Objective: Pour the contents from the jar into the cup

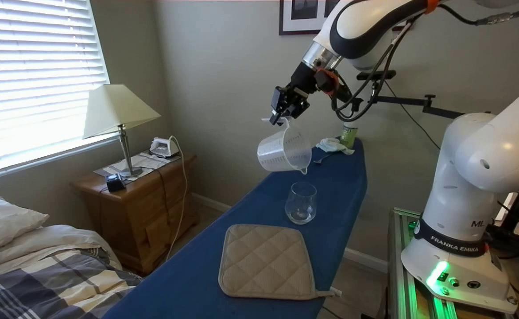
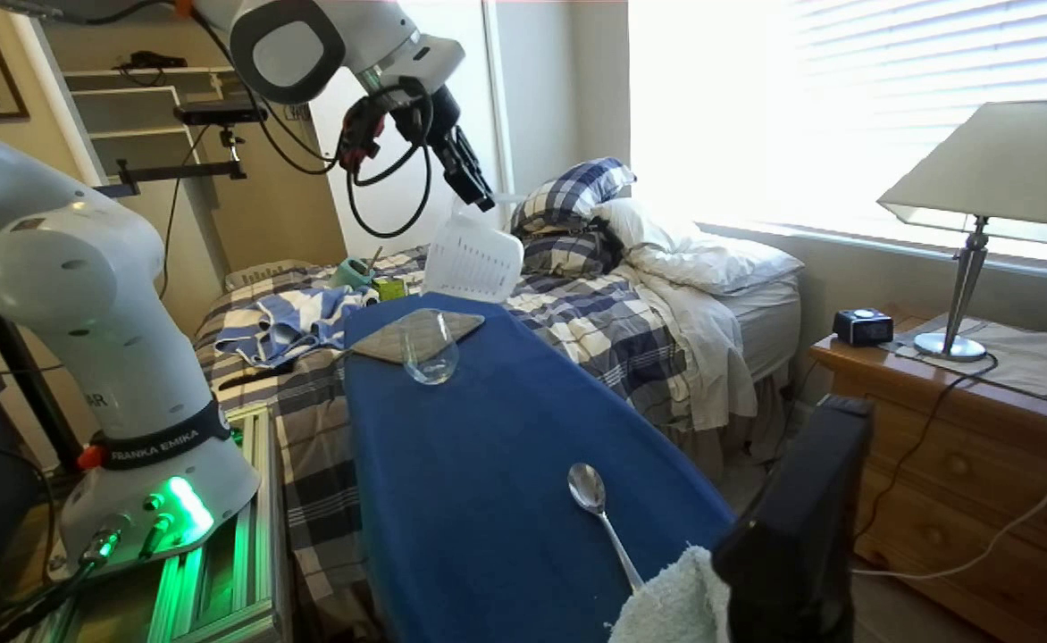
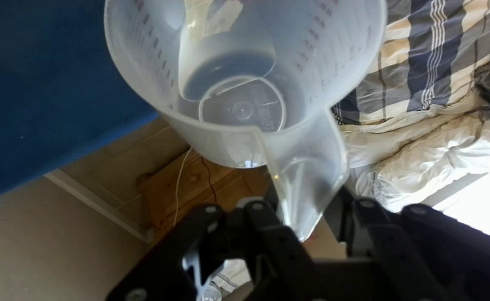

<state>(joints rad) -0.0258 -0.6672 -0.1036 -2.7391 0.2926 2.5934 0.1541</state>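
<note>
Frosted jar [image 1: 273,151] held tipped over, the cup [image 1: 301,206] below it

In an exterior view: the jar is up in the air, tilted far over. Its handle [image 1: 287,125] is uppermost, its spout [image 1: 304,170] pointing down. The gripper [image 1: 284,117] sits above the jar, clenched on that handle. Well below the jar stands the cup, upright on the blue ironing board [image 1: 335,199]. Cannot tell if the cup holds anything. Lower in the picture than the jar, a quilted pad [image 1: 266,261] lies flat. To picture-right of the jar: a pale cloth [image 1: 331,145] and a green container [image 1: 349,135], at the board's far end.

In an exterior view: the cup is below the jar and slightly to its picture-left. Nearer the camera than the jar lies a spoon [image 2: 588,489], one end at the pale cloth. Beyond the jar, a bed [image 2: 604,344].

In the wrist view: the camera looks into the jar, which fills the top; its handle runs down between the fingers [image 3: 339,217]. Curved edge inside the jar; cannot tell whether liquid makes it. Blue ironing board to picture-left of the jar, bed to picture-right.
</note>
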